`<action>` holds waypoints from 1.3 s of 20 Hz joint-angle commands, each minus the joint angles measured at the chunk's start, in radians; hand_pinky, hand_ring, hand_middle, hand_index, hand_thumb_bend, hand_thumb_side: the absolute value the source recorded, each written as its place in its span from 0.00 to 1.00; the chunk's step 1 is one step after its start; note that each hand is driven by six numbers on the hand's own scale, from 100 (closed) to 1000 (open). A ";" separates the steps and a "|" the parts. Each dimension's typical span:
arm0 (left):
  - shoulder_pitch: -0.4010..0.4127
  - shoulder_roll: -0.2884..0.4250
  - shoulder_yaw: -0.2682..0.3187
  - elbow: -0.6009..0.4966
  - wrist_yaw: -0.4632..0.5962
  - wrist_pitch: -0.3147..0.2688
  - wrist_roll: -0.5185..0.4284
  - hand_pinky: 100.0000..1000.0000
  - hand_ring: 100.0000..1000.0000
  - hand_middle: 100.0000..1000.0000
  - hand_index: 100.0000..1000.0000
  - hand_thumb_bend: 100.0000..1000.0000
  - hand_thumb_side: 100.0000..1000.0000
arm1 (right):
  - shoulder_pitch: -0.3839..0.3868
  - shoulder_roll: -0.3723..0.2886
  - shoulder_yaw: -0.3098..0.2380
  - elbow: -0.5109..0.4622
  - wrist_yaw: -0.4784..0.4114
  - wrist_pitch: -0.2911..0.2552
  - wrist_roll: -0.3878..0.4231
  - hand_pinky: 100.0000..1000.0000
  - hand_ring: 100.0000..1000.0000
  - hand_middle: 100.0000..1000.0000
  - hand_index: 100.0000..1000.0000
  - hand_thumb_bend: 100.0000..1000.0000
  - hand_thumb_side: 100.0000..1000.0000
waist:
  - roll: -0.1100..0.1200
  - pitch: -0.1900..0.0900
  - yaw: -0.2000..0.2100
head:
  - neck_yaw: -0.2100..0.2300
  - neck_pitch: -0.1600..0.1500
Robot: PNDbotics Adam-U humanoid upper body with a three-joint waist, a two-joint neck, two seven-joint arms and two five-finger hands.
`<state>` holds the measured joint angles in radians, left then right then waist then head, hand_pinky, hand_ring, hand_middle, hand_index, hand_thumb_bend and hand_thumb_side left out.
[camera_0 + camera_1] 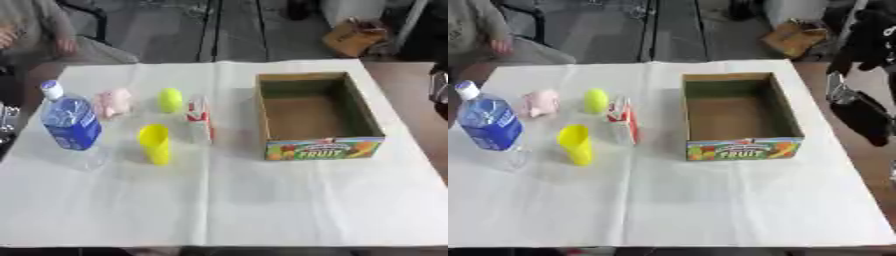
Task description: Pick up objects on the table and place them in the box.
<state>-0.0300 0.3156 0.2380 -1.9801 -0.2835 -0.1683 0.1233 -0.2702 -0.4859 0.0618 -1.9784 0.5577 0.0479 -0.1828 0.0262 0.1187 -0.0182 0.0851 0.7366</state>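
We see the table (289,210) covered with a white cloth, and its near part is bare. A little farther, on the left, a yellow cup (156,143) stands upright, and just beside it to the left stands a water bottle (70,122) with a blue label and a white cap. On the right stands the open cardboard box (317,116), with the word FRUIT on its near wall; nothing is inside it. Between the cup and the box stands a small white and red carton (199,117), upright. Behind the cup we see a yellow-green ball (170,100), and to its left a small pink thing (115,102) whose shape we cannot make out. All these things are outside the box, to its left.

At the right edge of the right eye view the right arm (859,112) hangs beside the table, dark and apart from everything; its hand is open. The left hand we see only in part, at the left edge of the left eye view.
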 commanded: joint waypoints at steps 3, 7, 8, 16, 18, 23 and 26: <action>-0.034 0.022 0.027 -0.020 -0.038 0.047 0.005 0.56 0.62 0.72 0.85 0.58 0.69 | -0.017 -0.006 -0.013 -0.022 -0.005 0.000 -0.013 0.50 0.60 0.72 0.91 0.00 0.22 | -0.001 0.010 0.009 | 0.001 0.000; -0.060 0.030 0.060 -0.019 -0.066 0.161 0.071 0.56 0.64 0.73 0.86 0.65 0.66 | -0.017 -0.003 -0.013 -0.022 -0.006 0.001 -0.018 0.49 0.60 0.72 0.91 0.00 0.25 | 0.000 0.024 0.013 | -0.003 -0.002; -0.065 0.031 0.069 -0.020 -0.072 0.188 0.098 0.56 0.65 0.74 0.87 0.69 0.65 | -0.017 -0.003 -0.013 -0.022 -0.006 0.001 -0.019 0.49 0.60 0.72 0.91 0.00 0.26 | 0.000 0.026 0.013 | -0.006 -0.003; -0.099 0.063 0.102 0.081 -0.093 0.339 0.201 0.56 0.66 0.74 0.88 0.73 0.68 | -0.015 -0.003 -0.013 -0.022 -0.008 0.001 -0.020 0.49 0.60 0.72 0.91 0.00 0.26 | 0.005 0.023 0.011 | -0.011 -0.015; -0.115 0.081 0.101 0.151 -0.085 0.344 0.181 0.56 0.66 0.74 0.88 0.77 0.70 | -0.015 -0.003 -0.013 -0.022 -0.008 0.002 -0.018 0.50 0.60 0.72 0.91 0.00 0.25 | 0.005 0.021 0.011 | -0.012 -0.015; -0.178 0.149 0.090 0.360 -0.078 0.327 0.091 0.58 0.66 0.74 0.89 0.79 0.71 | -0.016 -0.005 -0.012 -0.022 -0.010 0.000 -0.018 0.50 0.60 0.72 0.91 0.00 0.25 | 0.005 0.019 0.008 | -0.013 -0.016; -0.212 0.178 0.081 0.430 -0.105 0.321 0.065 0.61 0.68 0.75 0.90 1.00 0.62 | -0.017 -0.003 -0.012 -0.022 -0.011 -0.001 -0.018 0.49 0.60 0.72 0.91 0.00 0.27 | 0.004 0.023 0.004 | -0.011 -0.019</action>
<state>-0.2261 0.4432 0.3187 -1.5667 -0.3798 0.1553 0.2006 -0.2731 -0.4789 0.0589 -1.9784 0.5544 0.0492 -0.1987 0.0299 0.1534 -0.0143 0.0745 0.7257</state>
